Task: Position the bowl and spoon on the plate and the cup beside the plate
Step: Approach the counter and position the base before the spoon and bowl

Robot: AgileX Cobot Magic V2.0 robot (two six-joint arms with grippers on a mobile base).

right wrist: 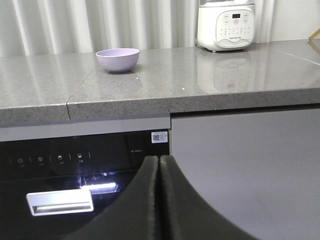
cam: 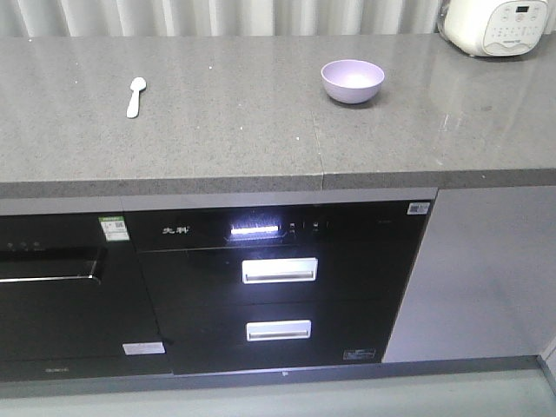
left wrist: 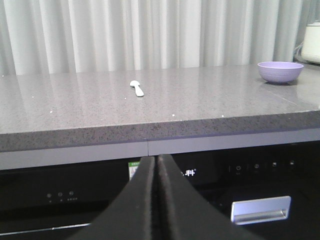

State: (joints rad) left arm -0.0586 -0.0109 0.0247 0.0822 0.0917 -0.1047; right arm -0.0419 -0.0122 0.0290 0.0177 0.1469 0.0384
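Note:
The lavender bowl (cam: 352, 81) stands upright on the grey countertop (cam: 243, 122), right of centre; it also shows as the bowl (left wrist: 280, 71) and the bowl (right wrist: 118, 59). The pale spoon (cam: 135, 95) lies flat on the left part of the counter, seen too as the spoon (left wrist: 136, 88). The plate and the cup are out of view. My left gripper (left wrist: 155, 159) is shut with nothing in it, held higher than the countertop. My right gripper (right wrist: 158, 158) is likewise shut and empty, higher than the countertop.
A white rice cooker (cam: 497, 24) stands at the counter's back right corner. Below the counter sit black appliances with silver drawer handles (cam: 279, 270) and a grey cabinet door (cam: 486, 269). Curtains hang behind the counter.

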